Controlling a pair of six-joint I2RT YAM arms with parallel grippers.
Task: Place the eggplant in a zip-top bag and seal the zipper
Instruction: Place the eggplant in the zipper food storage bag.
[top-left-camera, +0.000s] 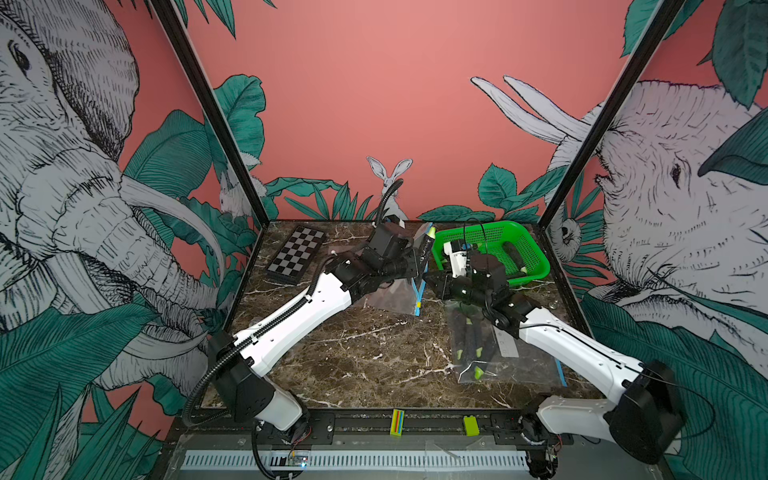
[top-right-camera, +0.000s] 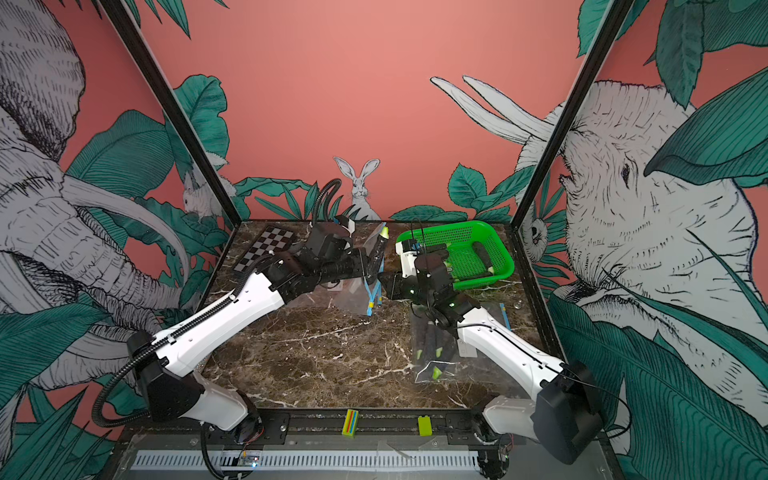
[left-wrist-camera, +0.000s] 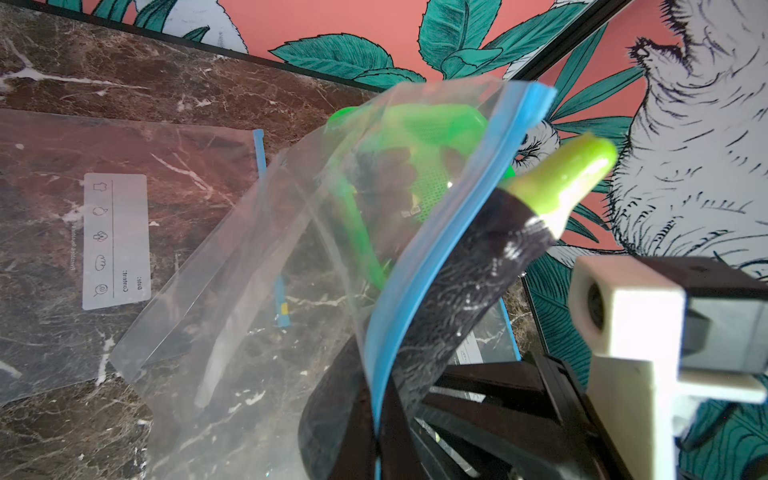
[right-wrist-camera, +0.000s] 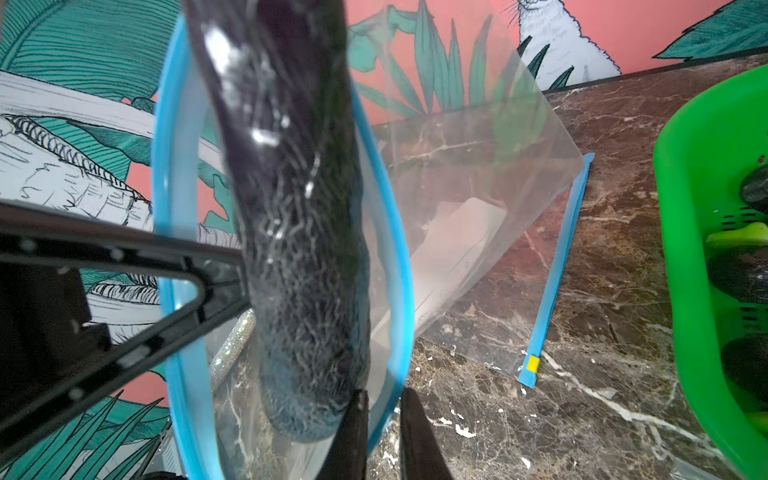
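Dark-purple fuzzy eggplant (left-wrist-camera: 478, 282) with a green stem, loose in the mouth of the lifted bag, looks light and squashy. Just beside it, the right hand (right-wrist-camera: 384, 440) pinches the limp clear zip-top bag (left-wrist-camera: 270, 291) by its stiffer blue rim (right-wrist-camera: 166, 187).

Two arms, white shells with black joints and small screws; left arm (top-left-camera: 309, 328) has black ribbed conduit (top-left-camera: 278, 318) alongside, right arm (top-left-camera: 582, 351) plain.

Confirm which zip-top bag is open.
The lifted bag: its blue rim gapes in a loop around the eggplant. The empty bag and the bag of eggplants lie flat on the table.
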